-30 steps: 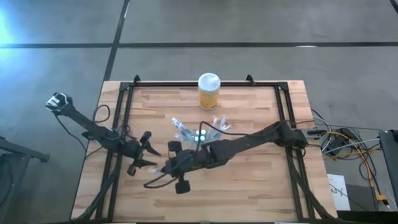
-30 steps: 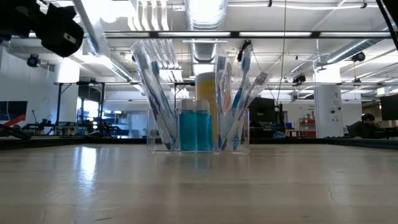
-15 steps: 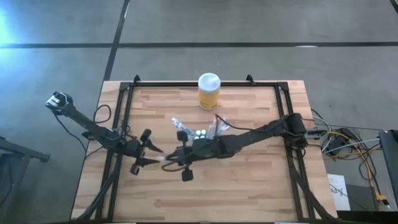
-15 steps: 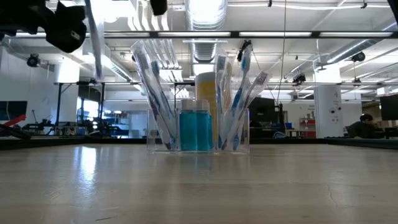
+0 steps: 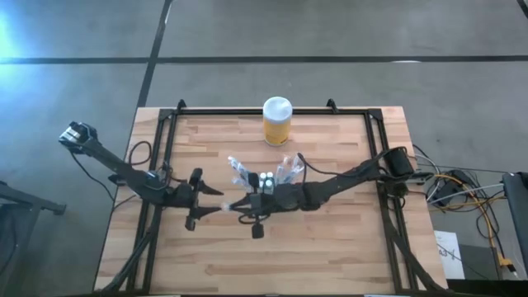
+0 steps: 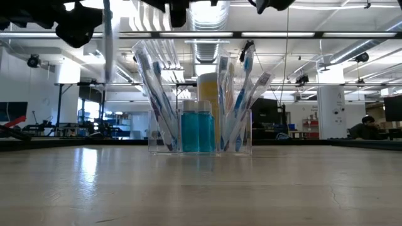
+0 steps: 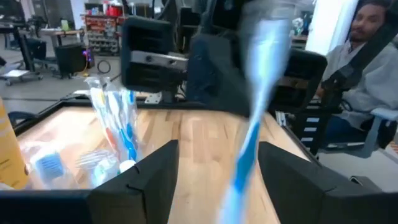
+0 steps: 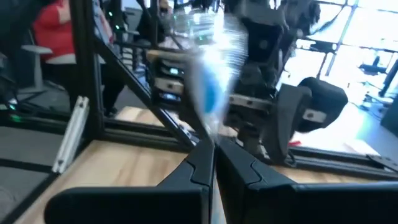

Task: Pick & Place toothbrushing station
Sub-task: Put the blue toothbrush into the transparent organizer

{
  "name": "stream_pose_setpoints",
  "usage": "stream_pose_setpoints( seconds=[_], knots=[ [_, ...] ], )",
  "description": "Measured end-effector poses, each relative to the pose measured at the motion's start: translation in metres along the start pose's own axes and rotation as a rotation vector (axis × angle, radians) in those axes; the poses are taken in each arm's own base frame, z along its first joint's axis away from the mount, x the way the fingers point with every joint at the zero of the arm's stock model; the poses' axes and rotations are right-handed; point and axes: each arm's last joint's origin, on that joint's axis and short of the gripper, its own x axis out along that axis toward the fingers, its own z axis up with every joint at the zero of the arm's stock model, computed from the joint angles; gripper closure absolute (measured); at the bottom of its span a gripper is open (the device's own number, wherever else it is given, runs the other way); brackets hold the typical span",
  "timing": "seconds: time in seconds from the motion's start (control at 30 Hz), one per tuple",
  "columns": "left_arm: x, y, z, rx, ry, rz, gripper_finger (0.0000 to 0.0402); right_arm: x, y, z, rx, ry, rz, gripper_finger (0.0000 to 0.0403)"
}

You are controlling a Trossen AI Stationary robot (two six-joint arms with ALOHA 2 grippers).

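Note:
The toothbrushing station [image 5: 264,175], a clear holder with blue-and-white toothbrushes and blue tubes, stands on its base at the table's middle [image 6: 200,110]. Left of it, one blue-and-white toothbrush [image 7: 252,130] is up in the air, upright [image 6: 107,44]. My right gripper [image 8: 212,146] is shut on it, reaching in from the right [image 5: 233,208]. My left gripper [image 7: 217,152] faces it from the left [image 5: 213,204], open. Its fingers stand on either side of the toothbrush and do not touch it. My right gripper pinches the toothbrush [image 8: 210,127] between its two shut fingertips, coming level from the table's right side, across it. The brush stands upright, rising above the fingers, and is lifted clear of the table. The fingers hide which part of its length they are on.
A yellow jar with a white lid [image 5: 277,121] stands at the far edge behind the station. Black frame rails [image 5: 165,148] run along the table's left, right and far sides. People sit beyond the table [image 7: 373,68]. The near half of the wooden top [image 5: 272,264] is bare.
My right gripper has drawn back toward the table's right and far side and come lower, staying shut on the toothbrush. The toothbrush has gone with it, toward the station, and stays upright and clear of the table. My left gripper has shifted slightly after it.

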Motion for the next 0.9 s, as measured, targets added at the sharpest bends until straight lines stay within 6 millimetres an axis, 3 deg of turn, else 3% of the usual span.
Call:
stream_pose_setpoints(
  seconds=[0.3, 0.5, 0.73, 0.9],
  knots=[
    [0.022, -0.010, 0.006, -0.001, 0.050, -0.009, 0.0132, 0.002, -0.001, 0.003, -0.012, -0.001, 0.002, 0.0395],
    [0.033, -0.015, 0.007, 0.009, 0.069, -0.002, 0.0127, 0.002, -0.001, 0.003, -0.012, 0.000, 0.001, 0.0395],
    [0.031, -0.014, 0.012, 0.006, 0.047, 0.008, 0.0167, 0.002, 0.000, 0.003, -0.013, 0.004, 0.007, 0.0395],
    [0.028, -0.012, 0.016, 0.014, 0.026, 0.008, 0.0232, 0.002, 0.000, 0.003, -0.012, 0.004, 0.008, 0.0395]
  ],
)
